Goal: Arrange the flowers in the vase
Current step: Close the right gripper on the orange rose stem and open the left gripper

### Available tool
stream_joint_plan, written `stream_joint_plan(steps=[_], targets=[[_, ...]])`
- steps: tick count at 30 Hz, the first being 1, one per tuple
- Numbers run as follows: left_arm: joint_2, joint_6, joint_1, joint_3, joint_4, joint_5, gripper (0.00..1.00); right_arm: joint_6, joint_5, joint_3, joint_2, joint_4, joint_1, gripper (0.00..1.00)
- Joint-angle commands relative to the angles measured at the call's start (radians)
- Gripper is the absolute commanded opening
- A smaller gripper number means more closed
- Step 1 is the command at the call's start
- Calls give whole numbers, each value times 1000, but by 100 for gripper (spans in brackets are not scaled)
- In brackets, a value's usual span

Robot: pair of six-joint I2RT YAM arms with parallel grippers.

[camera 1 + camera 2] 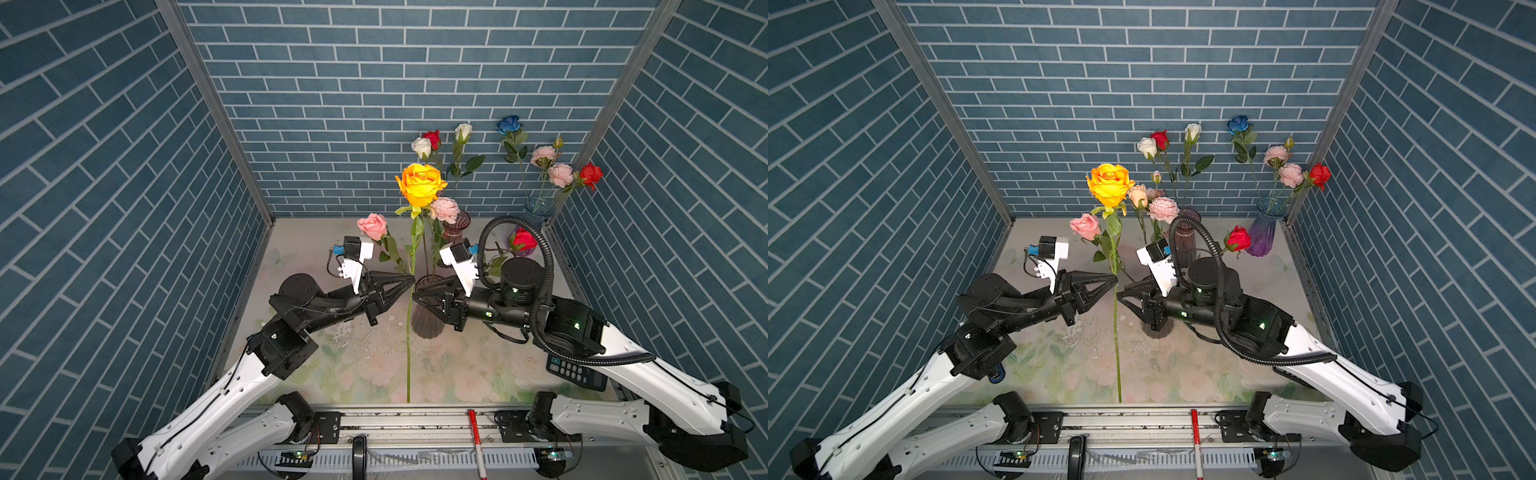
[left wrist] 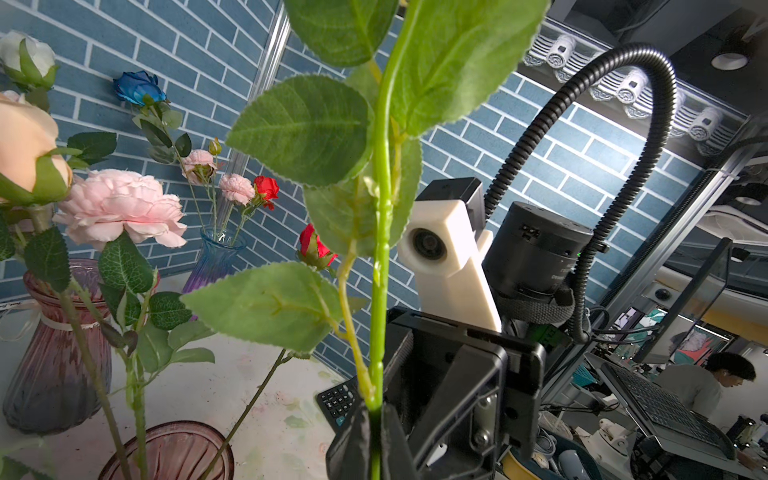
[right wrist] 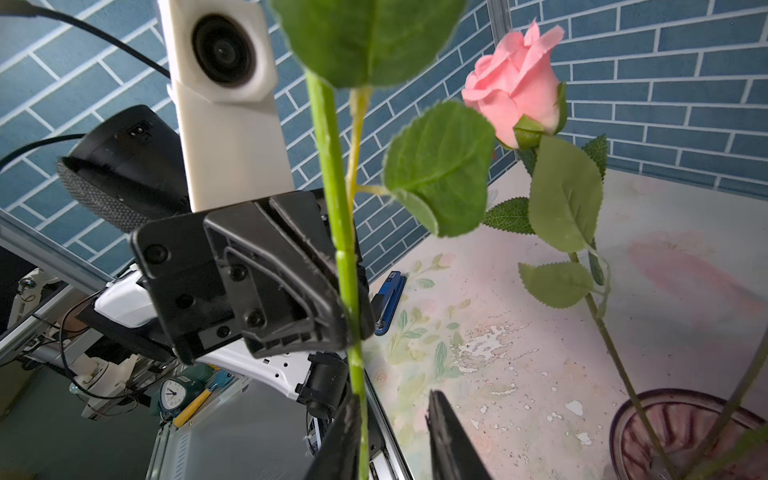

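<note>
An orange-yellow rose stands upright above the table, and its long green stem reaches down to the front edge. My left gripper is shut on that stem from the left. My right gripper faces it from the right, just below, and is open. The stem lies between the right gripper's fingers, against one of them, with a gap to the other. Right behind the right gripper stands a ribbed purple vase with a pink rose and other stems in it.
A dark red vase with white, red and pink flowers stands at the back. A blue-purple vase with more flowers is in the back right corner, with a red rose near it. A calculator lies under the right arm.
</note>
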Motion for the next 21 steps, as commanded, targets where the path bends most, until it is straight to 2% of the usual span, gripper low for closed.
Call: stream_joint_plan(steps=[1, 5, 11, 16, 18, 21], targets=[[9, -11, -5, 22, 40, 3, 0, -6, -29, 14, 12, 67, 4, 28], [11, -10, -6, 24, 38, 1, 0, 0, -59, 10, 14, 103, 4, 27], [8, -23, -5, 29, 44, 5, 0, 8, -29, -1, 15, 104, 5, 21], [10, -41, -5, 39, 64, 10, 0, 5, -48, 25, 49, 90, 2, 19], [13, -48, -5, 45, 71, 12, 0, 4, -49, 38, 63, 80, 2, 15], [16, -45, -6, 52, 65, 23, 0, 0, -40, 48, 67, 81, 3, 0]])
